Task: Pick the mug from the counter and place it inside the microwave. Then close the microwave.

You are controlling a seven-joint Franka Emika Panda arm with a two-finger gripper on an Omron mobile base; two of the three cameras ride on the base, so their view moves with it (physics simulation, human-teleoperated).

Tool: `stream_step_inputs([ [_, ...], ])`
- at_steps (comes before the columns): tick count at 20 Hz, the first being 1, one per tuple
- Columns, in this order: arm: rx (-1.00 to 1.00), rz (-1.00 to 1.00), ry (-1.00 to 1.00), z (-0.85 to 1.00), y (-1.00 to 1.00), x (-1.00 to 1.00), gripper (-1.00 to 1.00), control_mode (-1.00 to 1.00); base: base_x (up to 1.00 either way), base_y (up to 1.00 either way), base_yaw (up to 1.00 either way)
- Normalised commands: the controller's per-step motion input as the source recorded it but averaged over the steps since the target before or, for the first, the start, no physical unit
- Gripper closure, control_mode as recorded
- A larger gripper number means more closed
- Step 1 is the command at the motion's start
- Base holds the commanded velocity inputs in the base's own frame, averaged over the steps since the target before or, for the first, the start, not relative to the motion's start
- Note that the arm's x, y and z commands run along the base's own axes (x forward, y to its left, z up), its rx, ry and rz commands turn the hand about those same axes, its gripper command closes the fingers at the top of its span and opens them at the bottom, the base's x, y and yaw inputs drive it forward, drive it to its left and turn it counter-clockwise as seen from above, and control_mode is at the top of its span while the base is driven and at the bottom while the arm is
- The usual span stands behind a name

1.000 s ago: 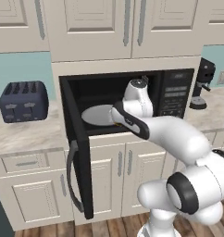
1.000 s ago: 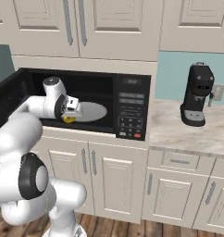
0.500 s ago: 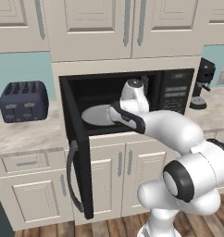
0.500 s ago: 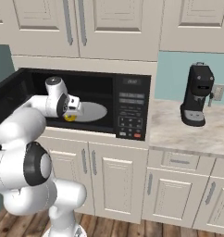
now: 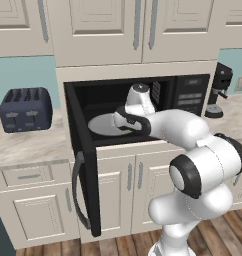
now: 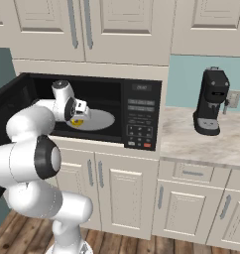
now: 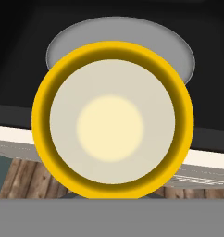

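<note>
Pincer [image 6: 78, 117] pinched tight on the mug [image 7: 113, 119] — yellow rim faces straight up the hand camera, pale inside visible, fingertips hidden behind it. Held at the mouth of the microwave [image 6: 92, 111], low over the front lip, mug's yellow just showing under the hand in the right base view. Right past the mug: the round white plate [image 7: 174, 46], partly covered by the cup from the hand's angle, lying on the dark cavity floor. Below the pincer: cream cabinet fronts and wood floor. Out to one side, swung fully wide: microwave door [image 5: 83, 170], edge-on with its curved handle. On the other side of the cavity: grey button panel [image 6: 141, 124] with display above. Further off along the counter [image 6: 201, 144]: black coffee machine [image 6: 211, 101] one way, dark blue-grey toaster [image 5: 25, 109] the opposite way — both well apart from the pincer.
</note>
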Motion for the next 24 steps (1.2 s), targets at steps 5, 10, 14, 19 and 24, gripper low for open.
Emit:
stream_step_inputs([
  [5,0.0,0.0,0.0,0.0,0.04,0.09,1.0,-1.0,0.0,0.0,0.0],
  [10,0.0,0.0,0.0,-0.19,0.0,0.04,1.0,-1.0,0.0,0.0,0.0],
  [14,0.0,0.0,0.0,-0.3,0.0,0.16,1.0,-1.0,0.0,0.0,0.0],
  [19,0.0,0.0,0.0,-0.18,0.0,0.2,1.0,-1.0,0.0,0.0,0.0],
  [24,0.0,0.0,0.0,-0.04,0.0,0.34,1.0,-1.0,0.0,0.0,0.0],
])
